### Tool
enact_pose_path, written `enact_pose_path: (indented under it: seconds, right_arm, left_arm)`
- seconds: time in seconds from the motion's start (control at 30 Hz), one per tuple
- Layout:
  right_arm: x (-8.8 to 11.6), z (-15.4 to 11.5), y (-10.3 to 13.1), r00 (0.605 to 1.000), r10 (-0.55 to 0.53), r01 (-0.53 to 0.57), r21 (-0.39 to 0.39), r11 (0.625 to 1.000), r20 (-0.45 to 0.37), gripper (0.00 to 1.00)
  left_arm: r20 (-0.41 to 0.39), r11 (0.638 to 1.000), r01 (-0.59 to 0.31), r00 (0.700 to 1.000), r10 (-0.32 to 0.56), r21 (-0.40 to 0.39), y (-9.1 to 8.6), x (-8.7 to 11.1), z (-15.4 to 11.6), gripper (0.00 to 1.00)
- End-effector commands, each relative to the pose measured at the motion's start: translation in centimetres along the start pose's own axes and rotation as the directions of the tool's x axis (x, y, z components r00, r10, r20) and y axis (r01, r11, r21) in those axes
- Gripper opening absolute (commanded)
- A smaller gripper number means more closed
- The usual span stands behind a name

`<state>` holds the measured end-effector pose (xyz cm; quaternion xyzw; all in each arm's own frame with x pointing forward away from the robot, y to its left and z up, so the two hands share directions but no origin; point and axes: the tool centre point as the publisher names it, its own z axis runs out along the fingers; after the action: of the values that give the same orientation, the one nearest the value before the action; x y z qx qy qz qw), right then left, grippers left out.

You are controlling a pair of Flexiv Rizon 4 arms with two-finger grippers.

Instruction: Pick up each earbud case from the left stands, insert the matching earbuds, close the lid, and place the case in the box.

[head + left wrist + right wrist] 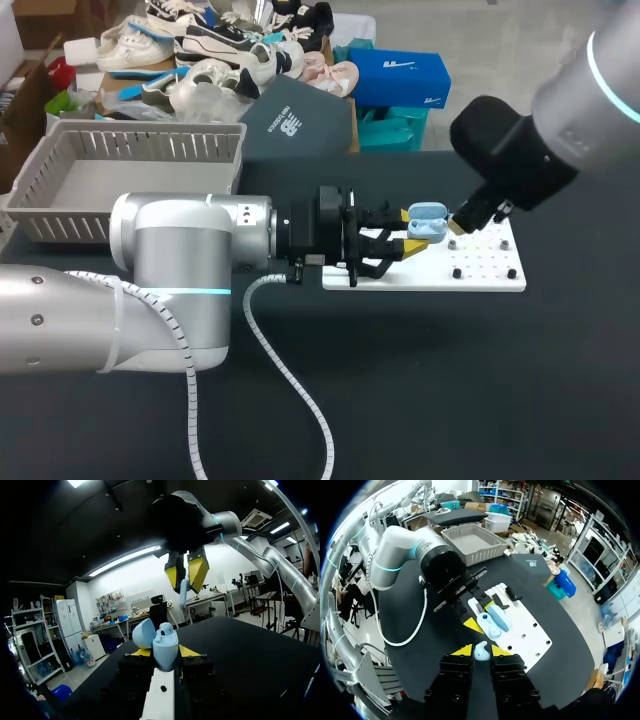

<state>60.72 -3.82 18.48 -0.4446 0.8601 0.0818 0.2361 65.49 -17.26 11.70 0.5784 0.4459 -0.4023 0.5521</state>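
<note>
A light blue earbud case [427,222] with its lid open is held over the white stand board [440,272]. My left gripper [415,232] is shut on the case, one yellow tip on each side. In the left wrist view the case [165,650] stands upright between the left gripper [165,653] fingers, with one earbud [167,628] seated in it. Just above hangs my right gripper [186,575], shut on a second light blue earbud [183,592]. In the right wrist view that earbud [481,651] sits between the right gripper [481,650] tips, a little short of the case [496,620].
A grey slotted basket [60,160] stands at the back left of the table. The white board carries several small black pegs [482,265] on its right half. A dark flat box [300,125] lies behind the table's middle.
</note>
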Motion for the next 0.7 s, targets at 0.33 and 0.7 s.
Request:
enact_pose_path:
  seconds: [0.33, 0.7]
  right_arm:
    - [-2.5, 2.3, -0.2, 0.997, -0.029, 0.027, -0.026, 0.999, -0.069, 0.00]
    - [-2.9, 3.4, -0.3, 0.995, -0.033, 0.030, -0.025, 0.999, -0.094, 0.00]
  left_arm:
    - [0.002, 1.000, -0.001, 1.000, 0.001, -0.003, -0.1, 0.1, 0.0, 0.00]
    - [0.002, 1.000, -0.001, 1.000, 0.001, -0.003, -0.1, 0.1, 0.0, 0.00]
